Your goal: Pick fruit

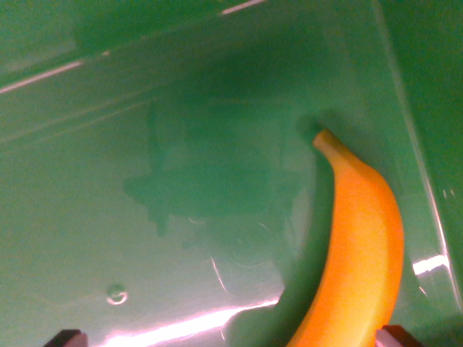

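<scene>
Where glare streaks green bin floor (145,217), banana (358,246) right, gripper (231,338) spread wide, empty

The banana (359,246) is a saturated yellow-orange, darker and duller at its narrow tip and more yellow low on the body, with no spots visible in this soft-focus view. The glossy surface (108,181) under it is green, darker in a blotchy shadow patch at centre, crossed by pale white-pink streaks of glare. 2 dark corners at the bottom edge, probably the gripper's fingertips (66,337), look near-black with a reddish tint.
</scene>
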